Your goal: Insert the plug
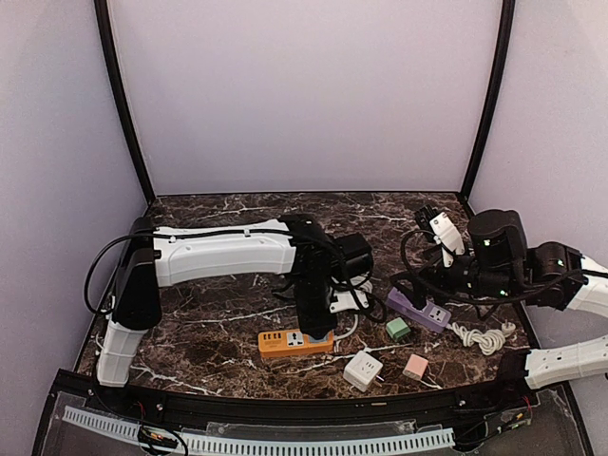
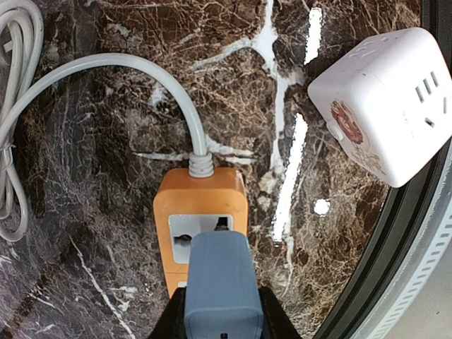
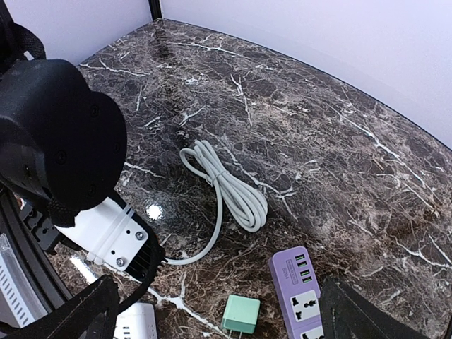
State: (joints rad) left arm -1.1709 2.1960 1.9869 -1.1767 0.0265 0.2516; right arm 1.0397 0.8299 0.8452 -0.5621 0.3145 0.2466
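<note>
The left arm (image 1: 223, 252) reaches from the left edge of the worktop (image 1: 237, 209) toward its middle, wrist bent down near the front edge. There the left gripper (image 2: 222, 321) is clamped on the blue-grey plug (image 2: 220, 279). The plug's front end sits over the white socket face of the orange power strip (image 2: 201, 205), which lies flat near the middle of the front edge. Whether the prongs have entered the socket cannot be told, since the plug body hides them. A grey cord (image 2: 106, 74) leaves the strip's far end and curves off in a loop. Just right of the strip, closer to the front edge, lies a white cube socket (image 2: 385, 102). Further right come a green adapter (image 1: 398, 329) and, nearer the front edge, a pink adapter (image 1: 414, 367). A purple power strip (image 1: 418, 309) lies just behind the green adapter. A coiled white cable (image 1: 484, 335) rests near the right edge. Above the right side of the worktop the right gripper (image 3: 220, 300) hangs with its fingers (image 3: 78, 311) spread wide, holding nothing.
</note>
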